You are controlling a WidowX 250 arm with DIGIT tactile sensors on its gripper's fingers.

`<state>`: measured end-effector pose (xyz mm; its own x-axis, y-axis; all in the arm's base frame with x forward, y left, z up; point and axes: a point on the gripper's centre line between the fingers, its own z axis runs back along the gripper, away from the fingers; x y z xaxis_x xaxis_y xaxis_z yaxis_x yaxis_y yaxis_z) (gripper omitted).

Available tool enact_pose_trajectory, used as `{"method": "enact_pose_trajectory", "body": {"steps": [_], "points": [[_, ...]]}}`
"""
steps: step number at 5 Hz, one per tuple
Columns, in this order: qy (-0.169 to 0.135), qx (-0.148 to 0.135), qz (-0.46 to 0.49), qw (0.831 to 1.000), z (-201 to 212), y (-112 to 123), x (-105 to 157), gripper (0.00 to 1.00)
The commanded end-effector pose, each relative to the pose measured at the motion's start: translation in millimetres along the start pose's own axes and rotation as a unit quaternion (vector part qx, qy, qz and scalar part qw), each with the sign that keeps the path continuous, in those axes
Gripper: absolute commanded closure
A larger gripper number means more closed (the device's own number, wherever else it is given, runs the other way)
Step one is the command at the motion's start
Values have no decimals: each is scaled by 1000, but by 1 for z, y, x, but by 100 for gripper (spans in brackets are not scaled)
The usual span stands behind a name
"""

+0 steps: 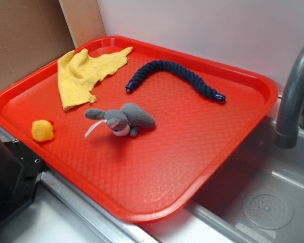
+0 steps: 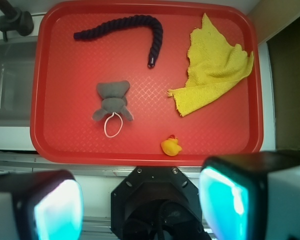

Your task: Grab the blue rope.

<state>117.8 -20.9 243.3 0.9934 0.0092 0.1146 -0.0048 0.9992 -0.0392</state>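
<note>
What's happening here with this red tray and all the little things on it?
A robot arm is meant to grab the blue rope, but nothing is being touched yet. The rope lies curved near the back of the red tray, beside a yellow cloth, a grey plush toy and a small rubber duck. The gripper hangs open high above the tray's near edge.

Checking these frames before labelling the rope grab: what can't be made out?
- Gripper: exterior view shows only the arm's dark base at the left edge, not the gripper; wrist view shows blurred fingers, tips cut off by the bottom edge.
- Faucet: top cut off by the right edge.
- Blue rope: fully visible; binding detail too small.
- Grey plush toy: face unseen in the wrist view.
</note>
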Motion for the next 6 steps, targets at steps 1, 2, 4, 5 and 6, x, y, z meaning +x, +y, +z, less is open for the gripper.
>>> {"method": "enact_pose_trajectory", "body": {"steps": [1, 2, 4, 5, 6], "points": [[0, 0, 0, 1000, 0, 0, 0, 0], [0, 0, 0, 1000, 0, 0, 0, 0], [0, 0, 0, 1000, 0, 0, 0, 0], [1, 7, 27, 1000, -27, -4, 47, 0], [-29, 8, 90, 995, -48, -6, 91, 0]]}}
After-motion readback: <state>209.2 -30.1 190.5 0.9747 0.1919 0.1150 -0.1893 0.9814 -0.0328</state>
